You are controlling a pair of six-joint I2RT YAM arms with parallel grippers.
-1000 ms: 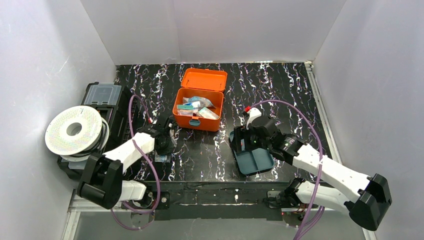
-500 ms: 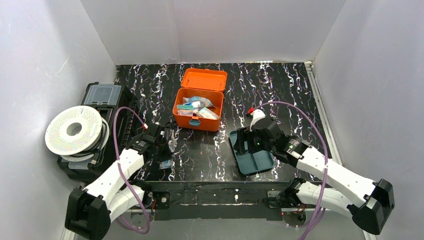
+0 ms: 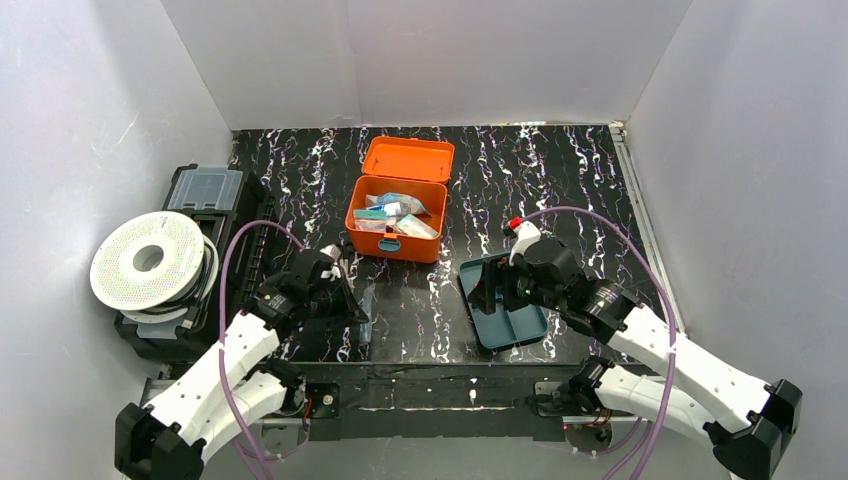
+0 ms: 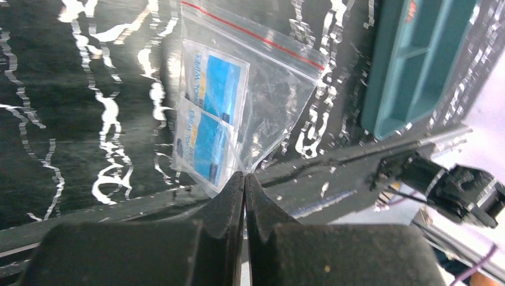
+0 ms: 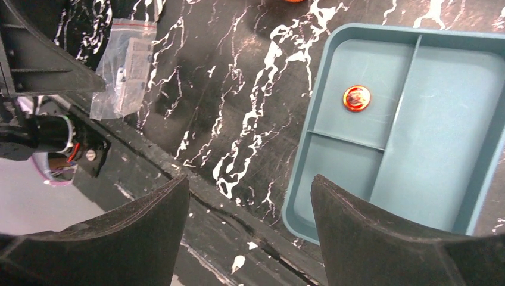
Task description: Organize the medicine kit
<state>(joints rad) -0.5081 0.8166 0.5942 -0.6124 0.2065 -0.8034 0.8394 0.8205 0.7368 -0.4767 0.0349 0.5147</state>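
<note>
The left gripper (image 4: 244, 179) is pinched shut on a corner of the zip bag of wipes (image 4: 238, 101), low over the table's near left. I judge this the carrying step. The medicine kit (image 3: 420, 248) stands lid-open at far centre, but next the bag goes right, to be handed to the right gripper. The right gripper (image 5: 247, 182) hangs open and empty over the teal tray (image 5: 435, 137).

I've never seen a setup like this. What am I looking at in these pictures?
These are two robot arms bolted at a table's near edge. One picture looks down from above; the other two come from a camera on each wrist. On the black marbled table stand the open orange medicine kit and a teal divided tray with one small red round thing in it. At the left sit a black case and a white spool. The left claw is shut, pinching a corner of a clear bag of wipes. The right claw hangs open over the tray's edge, empty.
</note>
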